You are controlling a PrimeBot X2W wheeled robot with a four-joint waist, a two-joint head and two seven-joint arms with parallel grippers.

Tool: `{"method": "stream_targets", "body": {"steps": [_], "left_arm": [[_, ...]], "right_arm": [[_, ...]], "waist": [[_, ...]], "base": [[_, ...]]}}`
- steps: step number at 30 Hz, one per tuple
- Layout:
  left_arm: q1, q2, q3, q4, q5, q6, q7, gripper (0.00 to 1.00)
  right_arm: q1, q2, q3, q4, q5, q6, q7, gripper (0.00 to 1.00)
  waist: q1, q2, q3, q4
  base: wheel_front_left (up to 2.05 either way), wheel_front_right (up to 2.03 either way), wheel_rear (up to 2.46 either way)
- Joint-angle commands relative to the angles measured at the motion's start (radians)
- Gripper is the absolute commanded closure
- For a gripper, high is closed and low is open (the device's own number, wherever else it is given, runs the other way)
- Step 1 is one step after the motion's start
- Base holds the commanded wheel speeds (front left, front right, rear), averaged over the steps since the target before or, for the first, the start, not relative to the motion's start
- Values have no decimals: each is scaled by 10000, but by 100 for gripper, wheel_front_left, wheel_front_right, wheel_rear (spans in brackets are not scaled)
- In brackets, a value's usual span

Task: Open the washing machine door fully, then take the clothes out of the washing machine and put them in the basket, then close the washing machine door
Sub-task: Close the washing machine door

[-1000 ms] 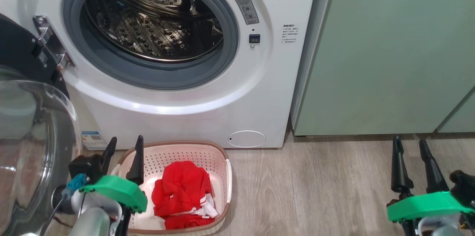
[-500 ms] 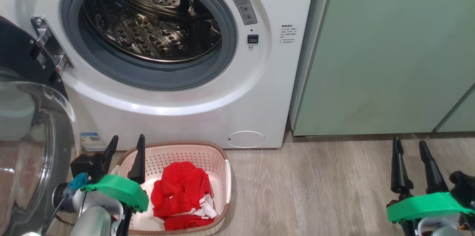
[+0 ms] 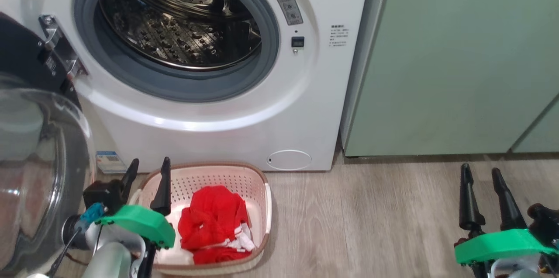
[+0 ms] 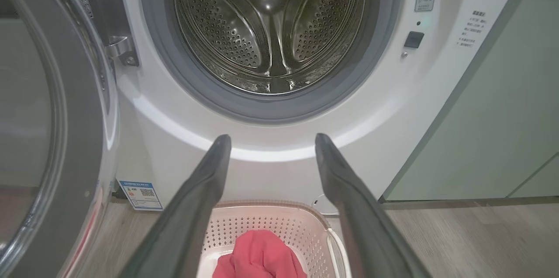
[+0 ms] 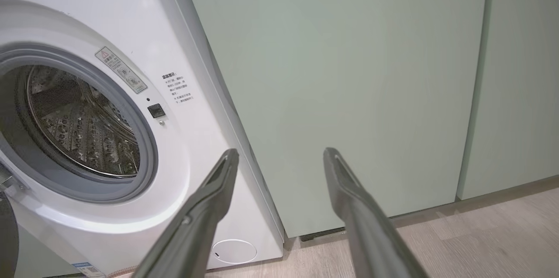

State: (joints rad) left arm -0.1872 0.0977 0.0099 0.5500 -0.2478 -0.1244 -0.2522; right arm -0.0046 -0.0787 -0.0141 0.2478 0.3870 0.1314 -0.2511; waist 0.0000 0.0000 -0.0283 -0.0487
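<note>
At my far left the washing machine door (image 3: pixel 35 160) stands swung out on its hinge, upright, its black rim toward the machine and its clear glass bowl bulging to the right, toward my left gripper (image 3: pixel 149 162). That gripper hangs just beside the bowl with its fingers spread wide and nothing between them, pointing up at the white front of the washing machine (image 3: pixel 209 138). Just right of those fingers, on the floor against the machine's foot, sits the basket (image 3: pixel 209 180), and the clothes (image 3: pixel 214 221) lie in it as one red heap. Above, the drum (image 3: pixel 183 20) looks bare, so I judge the unloading done and only the door left to shut. The door lies to the left of my left hand, far nearer to it than to the other. The hinge is on the left edge of the opening, so the door must sweep rightward and away from me. My left hand is on its inner, bowl side, so I would need to come round the rim first. Well off to the right, before the pale green cabinets (image 3: pixel 458 59), my right gripper (image 3: pixel 480 168) waits low over the floor, also spread and empty.
</note>
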Motion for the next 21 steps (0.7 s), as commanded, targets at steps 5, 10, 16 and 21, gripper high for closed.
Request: {"method": "stream_targets", "body": {"steps": [5,10,16,21], "left_arm": [[-380,129,324,-248,46,-60,-95,0],[-401,147,320,-218,41,-61,-95,0],[-395,147,349,-304,-31,-62,-95,0],[-354,145,313,-332,-54,-62,-95,0]], "right_arm": [[-204,-91,249,-266,-22,-7,-107,0],[-227,-106,260,-254,-19,-7,-107,0],[-229,-110,271,-256,-19,-7,-107,0],[-200,-120,259,-256,-16,-7,-107,0]], "waist": [[0,0,3,-4],[0,0,18,-10],[0,0,20,-7],[0,0,2,19]], "base": [[-197,197,0],[-213,213,0],[-194,193,2],[-122,122,0]]}}
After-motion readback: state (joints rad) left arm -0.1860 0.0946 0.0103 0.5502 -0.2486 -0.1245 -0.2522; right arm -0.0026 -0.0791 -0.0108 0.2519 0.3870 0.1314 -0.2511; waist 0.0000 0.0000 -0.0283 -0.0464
